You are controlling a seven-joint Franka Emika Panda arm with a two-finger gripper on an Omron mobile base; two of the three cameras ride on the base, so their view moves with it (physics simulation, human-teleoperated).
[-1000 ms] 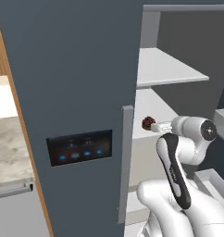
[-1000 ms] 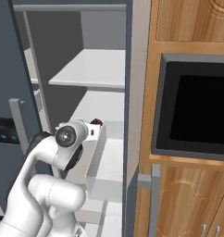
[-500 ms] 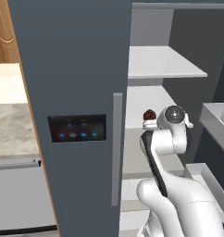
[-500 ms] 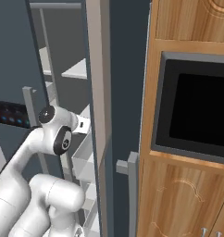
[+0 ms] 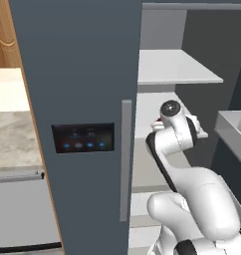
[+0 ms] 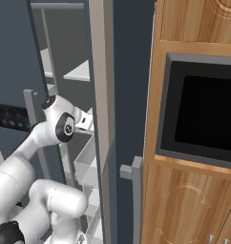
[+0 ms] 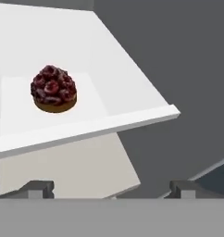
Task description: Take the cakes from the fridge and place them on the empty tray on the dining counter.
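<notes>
The fridge (image 5: 82, 74) takes up most of the left base view: its slate-grey left door, shut, carries a long grey vertical handle (image 5: 125, 159) and a black panel with blue lights (image 5: 83, 138). Its right side stands open onto white shelves (image 5: 175, 67) and dark inner walls. Left of the fridge lies a pale marble counter top (image 5: 13, 137) under wood cabinetry. In the right base view, wood cabinets (image 6: 194, 200) with a built-in black oven window (image 6: 205, 112) stand just beside the fridge. My arm (image 5: 175, 134) reaches into the open compartment at middle-shelf height. My gripper (image 7: 111, 189) is spread wide and holds nothing; its tips sit below the shelf's front edge. The dark round cake (image 7: 54, 89) rests on the white shelf (image 7: 132, 88), apart from my fingers.
</notes>
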